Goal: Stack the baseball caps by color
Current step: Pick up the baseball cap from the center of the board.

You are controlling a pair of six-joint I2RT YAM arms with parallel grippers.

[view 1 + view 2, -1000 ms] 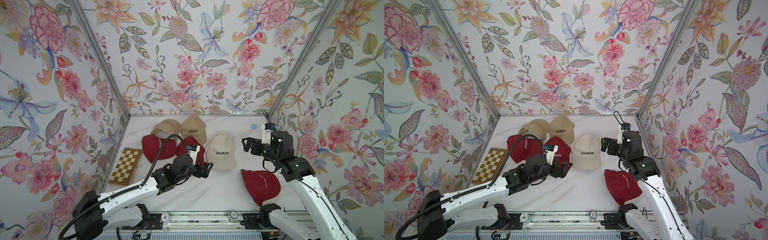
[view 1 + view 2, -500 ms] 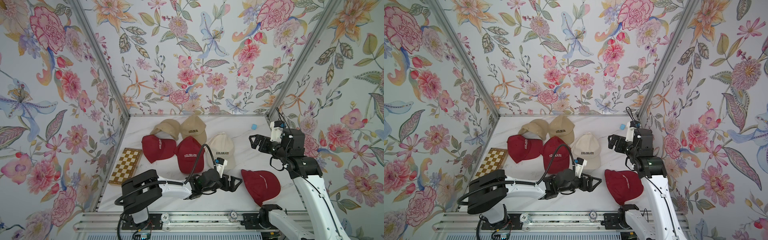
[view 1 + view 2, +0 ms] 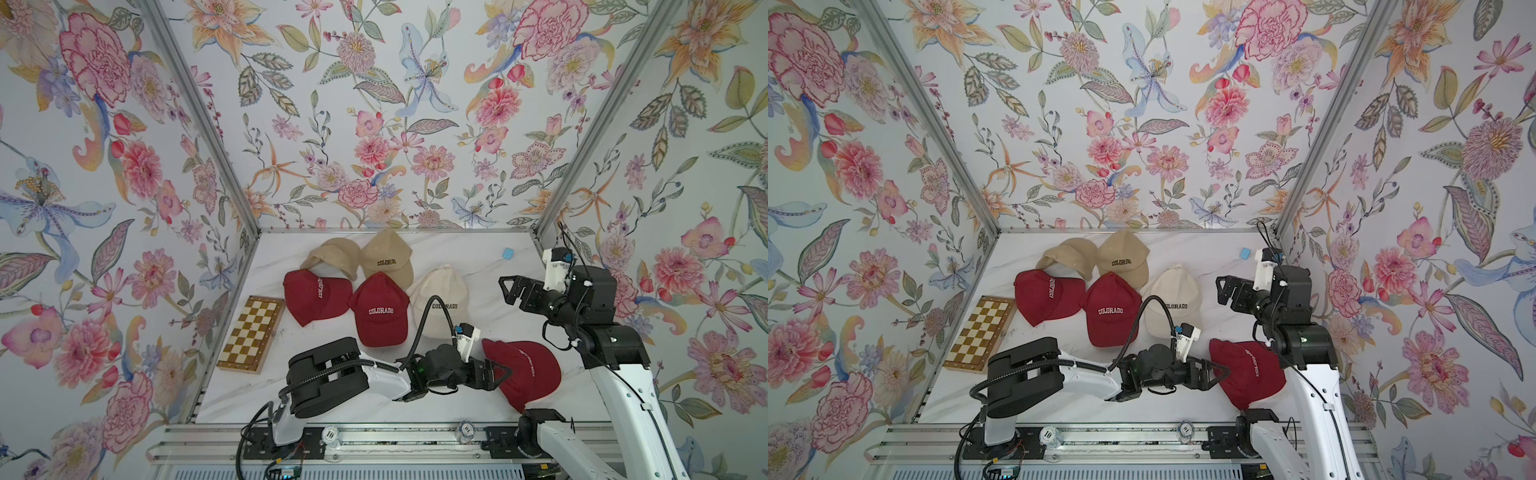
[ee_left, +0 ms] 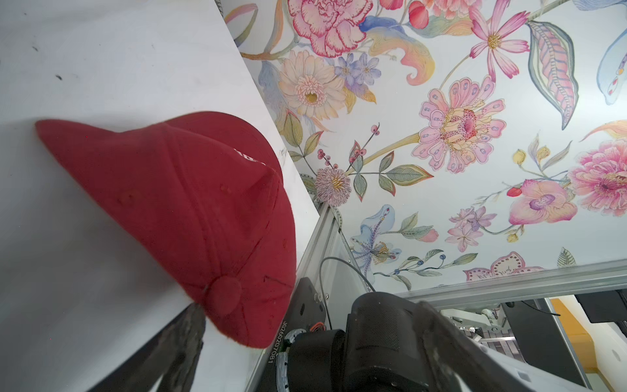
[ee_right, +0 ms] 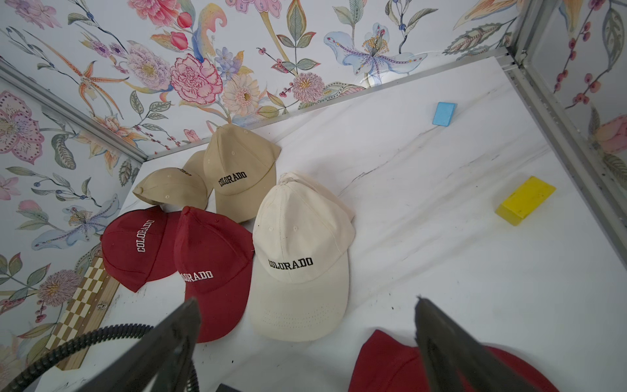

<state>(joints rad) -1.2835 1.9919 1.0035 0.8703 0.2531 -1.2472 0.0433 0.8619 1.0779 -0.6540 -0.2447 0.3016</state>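
A dark red cap [image 3: 525, 372] lies at the front right of the table. My left gripper [image 3: 496, 372] is open at its left edge. In the left wrist view, one finger [image 4: 185, 339] sits by the top button of that cap [image 4: 190, 203], and nothing is gripped. Two more dark red caps [image 3: 316, 295] [image 3: 380, 311] lie side by side mid-table, with two tan caps [image 3: 332, 255] [image 3: 386, 259] behind them and a cream cap [image 3: 440, 297] to their right. My right gripper [image 3: 509, 289] hangs open and empty above the table, right of the cream cap [image 5: 302, 258].
A checkered wooden board [image 3: 251, 332] lies by the left wall. A small blue block [image 3: 508, 252] sits at the back right, and a yellow block [image 5: 526, 200] lies near the right wall. Flowered walls close in three sides. The left arm's cable [image 3: 432, 316] arches over the cream cap's brim.
My left arm has swung right along the front, from the middle red cap to the front right red cap. My right arm has barely moved.
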